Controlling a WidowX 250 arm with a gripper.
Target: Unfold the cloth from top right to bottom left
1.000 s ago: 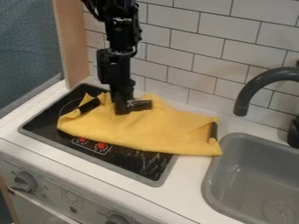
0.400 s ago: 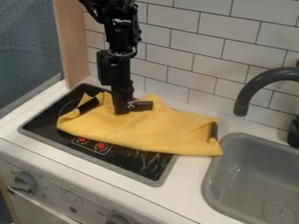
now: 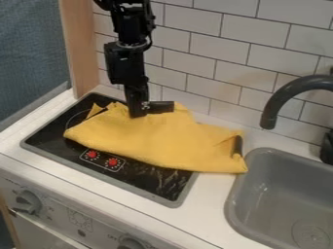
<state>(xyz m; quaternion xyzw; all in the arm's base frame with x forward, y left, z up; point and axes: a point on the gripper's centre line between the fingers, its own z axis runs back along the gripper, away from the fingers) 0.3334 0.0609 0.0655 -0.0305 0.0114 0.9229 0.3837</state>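
Cloth (image 3: 156, 138), yellow, camera view. The cloth lies partly folded across the stovetop (image 3: 52, 142), its right end passing onto the white counter (image 3: 207, 187) and reaching the near left rim of the sink (image 3: 235, 192). The black gripper (image 3: 139, 115) is at the cloth's upper edge, left of a raised peak of fabric; its jaws are clenched on the fabric.

Extent of the task: judged from the outline, a long, rumpled band with bunching along the far side, the unfolding is incomplete. The gripper's place at the upper edge suggests that lifting the gripped layer is the step in hand. What remains, by this reading, is to draw that layer toward the bottom left, over the front of the stovetop, where red markings (image 3: 102, 159) show, and to lay it flat.

Obscured parts: the contact between gripper and cloth is hard to make out, dark against the folds. The number of layers and any tucked corner are hidden. A dark patch (image 3: 238, 145) at the right end is of uncertain nature.
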